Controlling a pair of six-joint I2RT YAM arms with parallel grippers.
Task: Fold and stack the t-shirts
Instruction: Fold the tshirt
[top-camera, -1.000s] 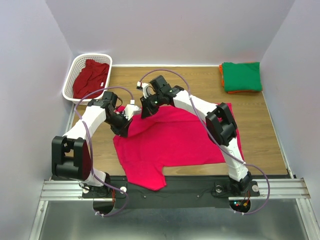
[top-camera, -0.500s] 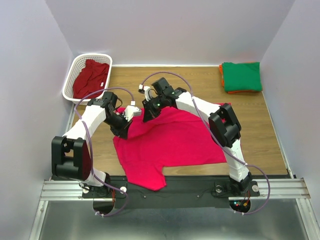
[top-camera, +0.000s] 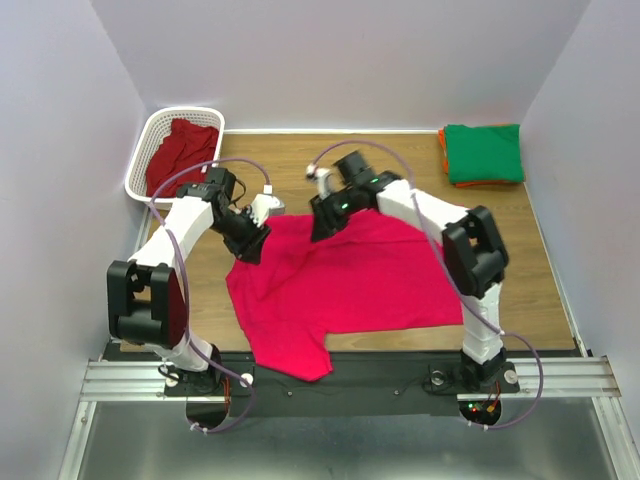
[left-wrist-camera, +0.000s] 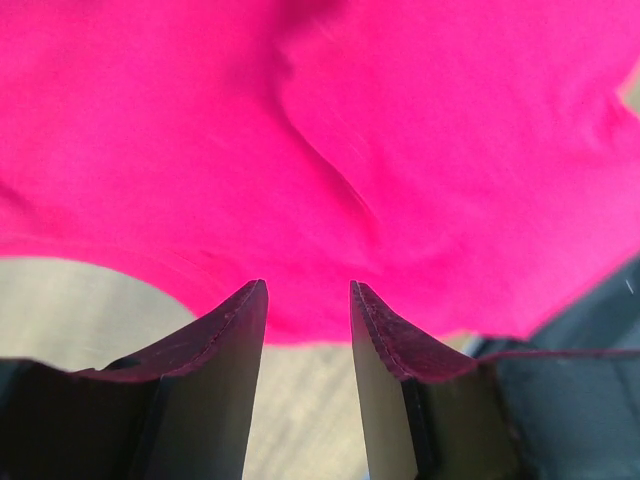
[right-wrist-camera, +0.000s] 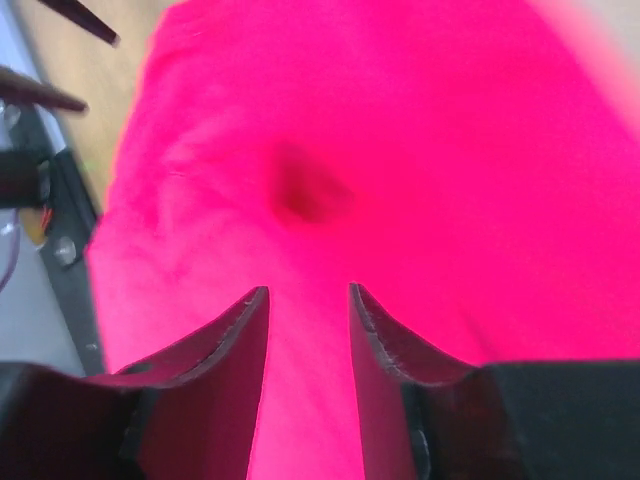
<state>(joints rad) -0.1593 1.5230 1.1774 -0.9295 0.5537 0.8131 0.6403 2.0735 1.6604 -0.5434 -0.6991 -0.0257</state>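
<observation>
At mid-table: pink shirt (top-camera: 350, 280) spread flat, one sleeve laid over near edge.
Left jaws: parted, empty, at shirt's far-left edge.
Right jaws: parted, empty, over shirt's far edge.
Handling: judged light, limp, easily bunched; best pinched at corners or hem.
Elsewhere: green shirt (top-camera: 483, 150) folded far right; crimson shirt (top-camera: 180, 150) in basket (top-camera: 140, 160).

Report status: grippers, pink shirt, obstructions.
Both open and empty: left gripper, right gripper, over the pink shirt, far edge. Shirt spread on table, not stacked. Basket and green shirt stand well clear.
</observation>
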